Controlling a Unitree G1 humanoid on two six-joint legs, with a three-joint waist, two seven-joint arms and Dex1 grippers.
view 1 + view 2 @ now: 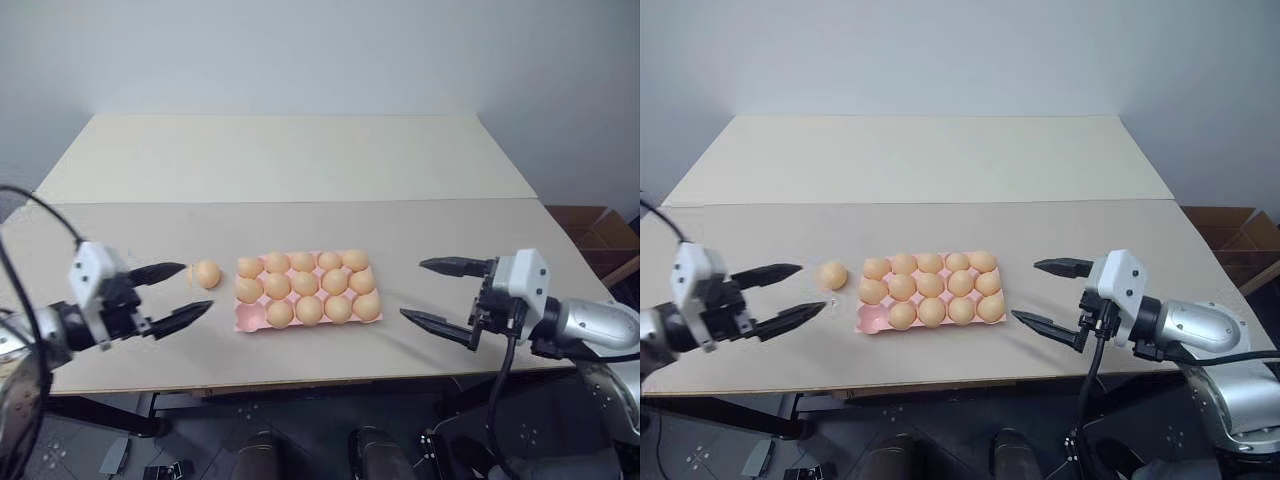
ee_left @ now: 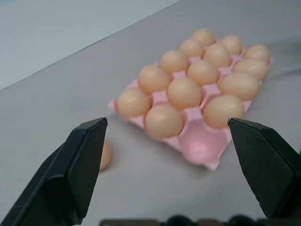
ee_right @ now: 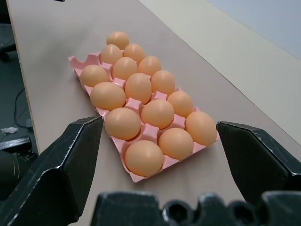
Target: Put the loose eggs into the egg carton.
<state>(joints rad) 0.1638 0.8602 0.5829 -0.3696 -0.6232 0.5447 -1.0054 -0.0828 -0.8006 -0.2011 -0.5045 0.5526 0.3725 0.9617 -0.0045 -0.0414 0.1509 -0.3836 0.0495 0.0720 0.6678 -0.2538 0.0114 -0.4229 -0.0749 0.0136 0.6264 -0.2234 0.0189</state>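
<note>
Fingers of the left gripper (image 1: 183,294) spread wide, holding nothing, hovering over the near left part of the surface (image 1: 300,220). Fingers of the right gripper (image 1: 440,293) equally wide and empty, over the near right part, tips aimed toward the middle. Between the two sets of fingers, the pink egg carton (image 1: 250,318) lies flat on the surface, about as close to the right fingertips as to the left ones. Fourteen of its fifteen cups hold pale orange-tan eggs; the one bare cup (image 2: 201,144) is the near corner on the side toward the left fingers, seen plainly in the left wrist view. One loose egg (image 1: 207,274) rests on the surface just beyond the tip of the upper left finger, between that fingertip and the carton's left edge, close to the carton but not touching it. In the left wrist view this egg peeks out from behind one finger (image 2: 77,165). Beyond the carton the surface runs bare to a seam where a second, paler panel (image 1: 290,155) continues to the wall. Brown cardboard box (image 1: 592,232) sits off the far right edge, past the right fingers.
</note>
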